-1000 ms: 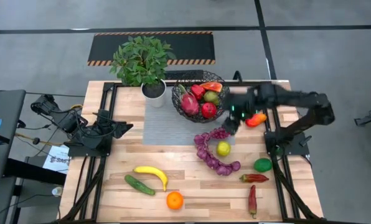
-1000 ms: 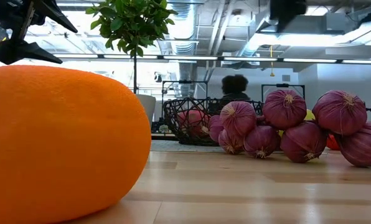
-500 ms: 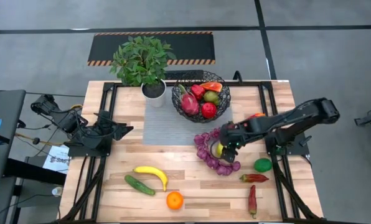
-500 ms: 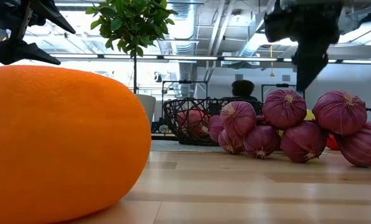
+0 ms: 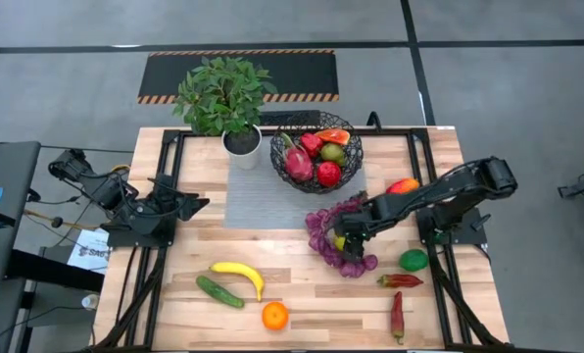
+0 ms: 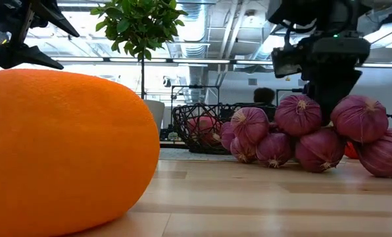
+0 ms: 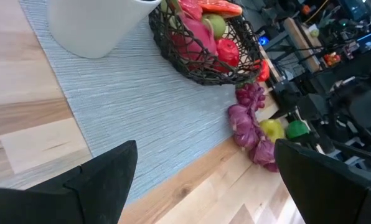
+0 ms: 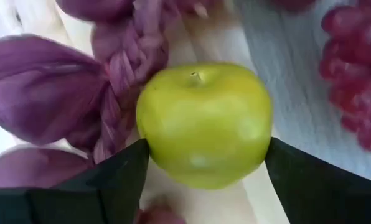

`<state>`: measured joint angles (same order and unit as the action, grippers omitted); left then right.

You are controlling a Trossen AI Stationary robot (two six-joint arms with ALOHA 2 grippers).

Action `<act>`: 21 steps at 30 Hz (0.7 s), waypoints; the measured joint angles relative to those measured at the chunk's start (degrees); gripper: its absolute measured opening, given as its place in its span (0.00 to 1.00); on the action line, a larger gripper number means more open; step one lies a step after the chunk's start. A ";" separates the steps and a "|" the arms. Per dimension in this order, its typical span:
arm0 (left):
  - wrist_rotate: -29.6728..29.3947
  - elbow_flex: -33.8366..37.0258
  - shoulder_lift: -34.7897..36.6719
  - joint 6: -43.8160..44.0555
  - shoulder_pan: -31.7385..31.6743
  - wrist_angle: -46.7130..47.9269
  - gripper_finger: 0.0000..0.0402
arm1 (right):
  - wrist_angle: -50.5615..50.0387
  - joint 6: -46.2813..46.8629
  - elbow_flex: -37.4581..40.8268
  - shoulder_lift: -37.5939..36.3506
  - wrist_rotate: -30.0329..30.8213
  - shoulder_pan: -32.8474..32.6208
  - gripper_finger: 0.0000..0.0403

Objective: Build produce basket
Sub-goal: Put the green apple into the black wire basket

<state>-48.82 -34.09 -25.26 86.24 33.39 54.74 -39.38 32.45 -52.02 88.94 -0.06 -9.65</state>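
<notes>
The round black wire basket (image 5: 316,157) stands at the far middle of the wooden table (image 5: 174,304), on a grey woven mat (image 5: 263,201), just beside a white pot holding a leafy green plant (image 5: 223,98). It contains a pink dragonfruit (image 5: 298,162), a red apple (image 5: 328,174) and other produce. In front of it lies a braided string of purple onions (image 5: 326,245), curving around a small yellow-green apple (image 8: 204,124). The right gripper (image 8: 204,162) is lowered over this apple, its fingers (image 8: 120,177) spread on either side and touching or nearly touching its skin. A yellow banana (image 5: 239,274), green cucumber (image 5: 219,291) and orange (image 5: 274,315) lie near the front edge. The left gripper (image 7: 204,180) hangs over the table's left side, fingers wide apart.
</notes>
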 joint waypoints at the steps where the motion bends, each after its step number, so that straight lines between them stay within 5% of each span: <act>1: 0.00 0.00 0.00 0.00 0.00 0.00 0.91 | 0.36 0.02 -0.08 0.40 -0.29 0.09 0.81; 7: -0.03 0.00 0.00 0.02 0.00 0.16 0.91 | 0.95 0.34 -0.10 1.11 -0.09 0.06 0.76; 17: -0.48 0.00 0.00 0.04 0.00 0.31 0.91 | 0.95 3.79 0.38 -2.60 -0.81 0.24 0.52; 21: -0.47 0.00 0.00 0.07 -0.01 0.28 0.91 | 0.04 5.49 0.69 -6.22 -1.61 0.26 0.51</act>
<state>-49.29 -34.09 -25.26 86.30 33.37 55.02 -39.33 37.94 -51.33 82.72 -1.67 -9.39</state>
